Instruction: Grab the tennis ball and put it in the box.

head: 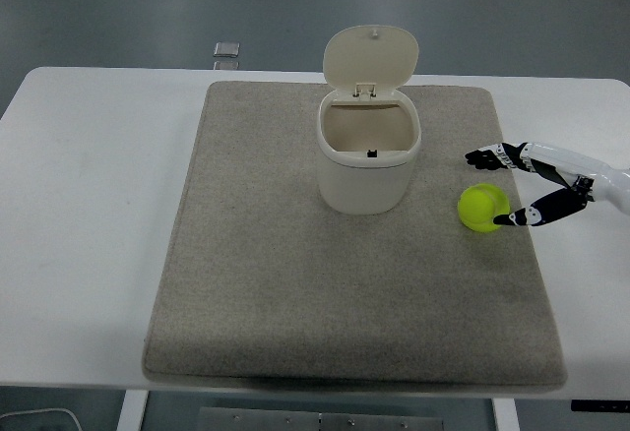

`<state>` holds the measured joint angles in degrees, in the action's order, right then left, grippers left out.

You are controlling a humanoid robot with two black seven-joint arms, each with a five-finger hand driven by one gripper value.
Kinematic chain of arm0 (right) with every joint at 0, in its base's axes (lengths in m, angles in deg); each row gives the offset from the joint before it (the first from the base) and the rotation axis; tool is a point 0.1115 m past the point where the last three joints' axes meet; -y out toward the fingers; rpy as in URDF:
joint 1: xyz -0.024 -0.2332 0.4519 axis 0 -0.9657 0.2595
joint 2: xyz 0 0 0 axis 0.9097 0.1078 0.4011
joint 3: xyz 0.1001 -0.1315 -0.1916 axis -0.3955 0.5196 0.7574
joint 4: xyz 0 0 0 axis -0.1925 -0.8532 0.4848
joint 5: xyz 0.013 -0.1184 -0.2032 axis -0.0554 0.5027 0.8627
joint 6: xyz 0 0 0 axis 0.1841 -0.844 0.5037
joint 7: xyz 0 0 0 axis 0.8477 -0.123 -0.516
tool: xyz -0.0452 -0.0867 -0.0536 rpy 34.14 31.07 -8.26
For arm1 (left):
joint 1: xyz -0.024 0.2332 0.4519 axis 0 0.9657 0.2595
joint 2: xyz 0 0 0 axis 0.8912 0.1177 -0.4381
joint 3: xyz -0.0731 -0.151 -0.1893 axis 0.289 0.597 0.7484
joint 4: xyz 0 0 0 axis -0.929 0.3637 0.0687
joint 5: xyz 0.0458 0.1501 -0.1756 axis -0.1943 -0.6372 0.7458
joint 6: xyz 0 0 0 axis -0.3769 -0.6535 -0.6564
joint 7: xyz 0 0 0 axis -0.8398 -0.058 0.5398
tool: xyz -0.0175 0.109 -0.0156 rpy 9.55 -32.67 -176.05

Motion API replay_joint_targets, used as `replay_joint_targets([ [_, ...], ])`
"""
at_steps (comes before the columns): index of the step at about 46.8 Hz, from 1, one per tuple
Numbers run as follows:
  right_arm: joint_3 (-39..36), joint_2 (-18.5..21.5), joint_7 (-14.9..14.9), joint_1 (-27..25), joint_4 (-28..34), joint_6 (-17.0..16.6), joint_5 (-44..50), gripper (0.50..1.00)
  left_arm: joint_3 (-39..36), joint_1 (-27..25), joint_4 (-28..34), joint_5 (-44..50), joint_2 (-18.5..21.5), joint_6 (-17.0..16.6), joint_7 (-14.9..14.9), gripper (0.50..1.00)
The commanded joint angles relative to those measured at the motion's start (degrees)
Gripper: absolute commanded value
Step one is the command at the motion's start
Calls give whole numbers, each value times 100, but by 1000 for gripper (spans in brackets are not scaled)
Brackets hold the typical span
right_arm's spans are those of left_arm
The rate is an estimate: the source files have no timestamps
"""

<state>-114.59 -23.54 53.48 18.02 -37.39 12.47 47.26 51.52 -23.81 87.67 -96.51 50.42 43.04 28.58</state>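
The right hand, fingers spread wide and empty, brackets the tennis ball lying on the grey mat right of the open-lidded box, so the grasp step needs closing.

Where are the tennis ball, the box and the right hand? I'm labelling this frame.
tennis ball (483, 208), head view, centre of its yellow surface.
box (366, 175), head view, front wall.
right hand (532, 182), head view, middle of the hand.

- A fuzzy yellow-green tennis ball is seen resting on the mat, to the right of the box.
- An upright cream plastic box is positioned mid-mat, its hinged lid raised.
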Motion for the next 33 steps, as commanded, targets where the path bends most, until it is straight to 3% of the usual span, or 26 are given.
replay_joint_targets([
  [1, 1, 0, 20, -2, 0, 87, 130, 911, -4, 0, 0, 0, 0, 0, 0, 992],
  [17, 1, -61, 56, 42, -35, 122, 597, 911, 4, 0, 0, 0, 0, 0, 0, 992],
  [33, 326, -61, 135, 51, -176, 719, 887, 907, 4, 0, 0, 0, 0, 0, 0, 992],
])
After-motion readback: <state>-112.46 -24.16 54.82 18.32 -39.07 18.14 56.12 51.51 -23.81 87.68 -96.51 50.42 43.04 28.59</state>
